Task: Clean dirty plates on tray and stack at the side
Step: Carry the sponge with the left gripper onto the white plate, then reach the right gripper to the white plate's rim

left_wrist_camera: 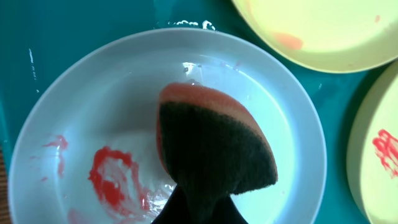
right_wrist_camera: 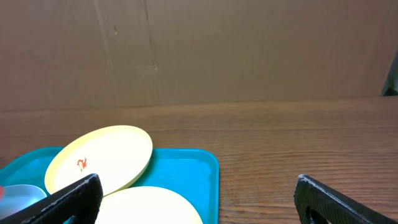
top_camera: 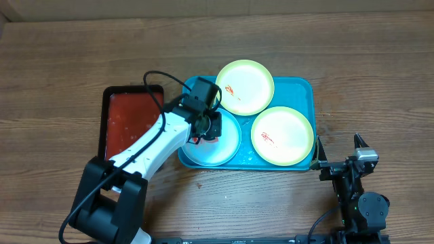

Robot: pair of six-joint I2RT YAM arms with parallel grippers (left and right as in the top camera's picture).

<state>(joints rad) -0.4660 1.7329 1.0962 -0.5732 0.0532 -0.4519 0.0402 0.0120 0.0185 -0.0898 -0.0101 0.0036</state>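
The blue tray (top_camera: 305, 88) holds three plates. The light blue plate (top_camera: 227, 146) lies at its front left, with red smears (left_wrist_camera: 109, 180) on its wet centre. My left gripper (top_camera: 207, 125) is shut on an orange and dark sponge (left_wrist_camera: 211, 143) and holds it over this plate. One yellow-green plate (top_camera: 245, 87) lies at the back and the other (top_camera: 283, 135) at the front right; both carry small red smears. My right gripper (top_camera: 339, 157) is open and empty at the tray's right front corner; its view shows the tray (right_wrist_camera: 186, 168) and both yellow-green plates (right_wrist_camera: 99, 158).
A smaller black-rimmed dark red tray (top_camera: 129, 118) lies left of the blue tray, under my left arm. The wooden table (top_camera: 380, 74) extends around both trays. A brown cardboard wall (right_wrist_camera: 249, 50) stands behind the table.
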